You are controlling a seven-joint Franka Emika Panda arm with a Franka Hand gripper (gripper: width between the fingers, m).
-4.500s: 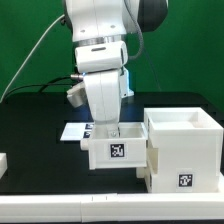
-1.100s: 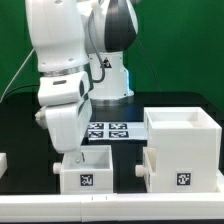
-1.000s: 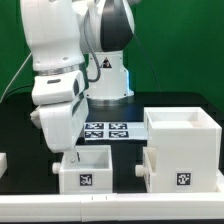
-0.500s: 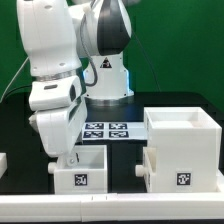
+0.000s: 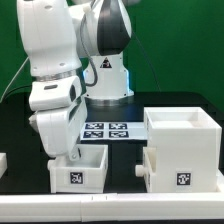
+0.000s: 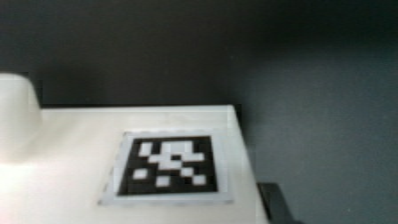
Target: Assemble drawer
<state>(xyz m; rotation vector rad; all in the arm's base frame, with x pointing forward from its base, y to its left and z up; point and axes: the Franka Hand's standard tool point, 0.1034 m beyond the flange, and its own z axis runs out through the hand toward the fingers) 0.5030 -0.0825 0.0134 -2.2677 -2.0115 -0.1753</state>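
Observation:
A small white tray point(image 5: 80, 170) with a black-and-white tag on its front is at the table's front, towards the exterior view's left. My gripper point(image 5: 65, 157) reaches down onto the tray's back rim and is shut on its wall; the fingertips are mostly hidden by the tray. In the wrist view the tray's tagged face point(image 6: 173, 165) fills the lower left of the frame, with one dark finger point(image 6: 272, 204) at its edge. The large white casing point(image 5: 184, 130) stands at the exterior view's right. A lower white box part point(image 5: 170, 170) sticks out of its left side.
The marker board point(image 5: 108, 131) lies flat behind the tray, in front of the robot base. A small white part point(image 5: 3, 161) shows at the left edge. A white strip runs along the table's front edge point(image 5: 110, 205).
The gripper and the small tray went from beside the casing to the exterior view's left. In the last half second the tray turned slightly.

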